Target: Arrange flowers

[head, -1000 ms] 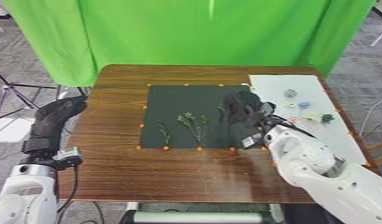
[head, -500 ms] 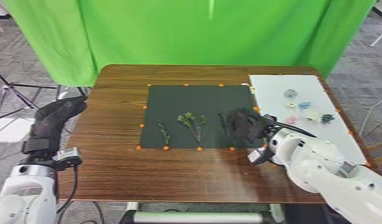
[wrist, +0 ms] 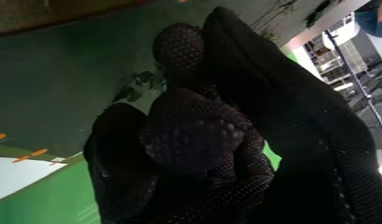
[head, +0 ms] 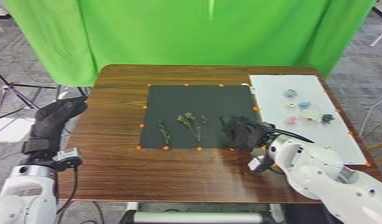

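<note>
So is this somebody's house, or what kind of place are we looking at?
Probably a robot lab or workshop. There's a bright green cloth hung behind the table, a tripod on the left, and two robot arms at the table.

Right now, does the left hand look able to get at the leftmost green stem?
Probably yes: the left hand waits by the table's left edge, the stem lies on the dark mat's left part, and nothing seems to stand between.
</note>
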You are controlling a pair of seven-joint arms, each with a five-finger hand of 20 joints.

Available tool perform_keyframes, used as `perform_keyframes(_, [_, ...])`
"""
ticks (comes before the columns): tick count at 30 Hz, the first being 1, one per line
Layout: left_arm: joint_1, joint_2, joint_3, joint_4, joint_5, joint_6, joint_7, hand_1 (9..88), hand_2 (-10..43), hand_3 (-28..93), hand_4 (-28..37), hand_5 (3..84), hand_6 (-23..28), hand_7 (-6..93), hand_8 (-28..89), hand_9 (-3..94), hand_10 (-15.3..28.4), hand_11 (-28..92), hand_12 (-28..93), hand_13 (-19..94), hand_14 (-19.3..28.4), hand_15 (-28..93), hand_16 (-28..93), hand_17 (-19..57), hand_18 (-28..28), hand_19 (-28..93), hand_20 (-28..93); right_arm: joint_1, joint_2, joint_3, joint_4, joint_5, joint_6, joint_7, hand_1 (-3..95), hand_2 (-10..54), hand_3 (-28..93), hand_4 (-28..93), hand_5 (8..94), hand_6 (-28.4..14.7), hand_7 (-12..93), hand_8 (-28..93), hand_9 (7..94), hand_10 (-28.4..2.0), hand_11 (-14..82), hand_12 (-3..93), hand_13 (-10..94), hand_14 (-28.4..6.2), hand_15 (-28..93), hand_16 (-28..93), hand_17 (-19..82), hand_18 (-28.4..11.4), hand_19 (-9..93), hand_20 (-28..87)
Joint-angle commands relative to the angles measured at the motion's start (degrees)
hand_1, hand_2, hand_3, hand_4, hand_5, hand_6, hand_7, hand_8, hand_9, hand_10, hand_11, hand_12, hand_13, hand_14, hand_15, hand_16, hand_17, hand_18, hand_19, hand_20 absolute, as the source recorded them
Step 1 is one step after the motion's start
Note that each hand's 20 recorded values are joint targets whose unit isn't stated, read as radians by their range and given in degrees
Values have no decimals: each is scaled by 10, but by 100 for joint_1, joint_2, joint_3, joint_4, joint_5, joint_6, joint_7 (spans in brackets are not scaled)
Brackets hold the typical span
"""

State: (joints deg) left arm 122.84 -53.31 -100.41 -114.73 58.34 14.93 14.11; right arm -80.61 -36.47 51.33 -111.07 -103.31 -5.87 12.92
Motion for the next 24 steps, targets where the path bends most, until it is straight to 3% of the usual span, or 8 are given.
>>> perform_keyframes(1, [47,-27,-19,-23,-41,-82,-13,322,-23,630,-156,476,36,215,-89,467,133,263,149,369,161,159,28,53,98,68,134,-71,-38,64,-53,95,-191,99,610,-95,587,-18,573,-29,599,183,845,-118,192,565,917,-4,544,365,686,-57,914,427])
perform_keyframes(9, [44,-26,-31,-16,-42,-107,-24,321,-25,631,-154,475,36,214,-89,467,134,262,149,370,161,158,28,53,99,68,134,-117,-52,123,-53,23,-309,45,587,-95,582,-20,562,-29,581,182,828,-124,175,554,905,-8,550,363,676,-65,917,429])
perform_keyframes(16, [92,-37,-59,-35,-33,-127,-32,322,-27,630,-155,475,36,215,-89,467,134,261,149,370,161,159,29,52,99,68,134,-138,-66,202,-72,-86,-511,53,556,-95,586,-25,545,-22,519,174,746,-132,122,526,878,-13,570,358,657,-73,927,425])
perform_keyframes(24, [22,-17,-23,1,-45,-154,-46,323,-28,629,-155,474,36,214,-89,467,134,261,150,371,162,158,29,52,99,68,134,-140,-66,301,-96,-210,-616,89,531,-95,592,-27,524,-17,485,172,642,-150,216,347,866,-14,584,342,644,-82,932,430])
